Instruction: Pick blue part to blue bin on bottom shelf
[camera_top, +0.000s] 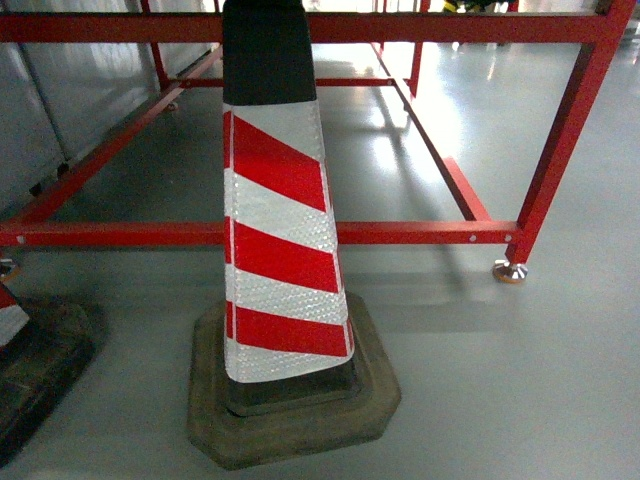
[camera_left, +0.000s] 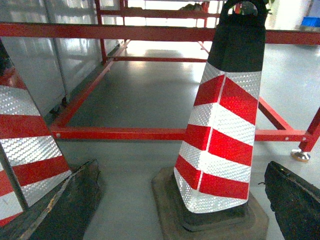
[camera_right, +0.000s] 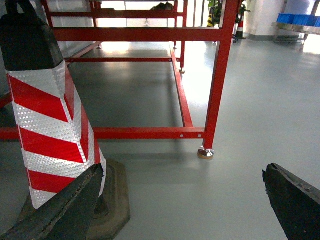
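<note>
Both end effectors hung low over the grey floor (camera_top: 560, 380), fingers spread apart and holding nothing: the left end effector (camera_left: 185, 200) faced a red-and-white striped cone (camera_left: 220, 135), the right end effector (camera_right: 185, 200) pointed past it. A red frame (camera_top: 420, 232) stood behind the cone. The blue part and bottom shelf could not be made out.

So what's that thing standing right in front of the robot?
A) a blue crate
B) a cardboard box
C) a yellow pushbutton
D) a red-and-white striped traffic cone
D: a traffic cone with red and white reflective stripes and a black top stands on the grey floor, just in front of the red metal frame; none of the other three things appears nearby.
</note>
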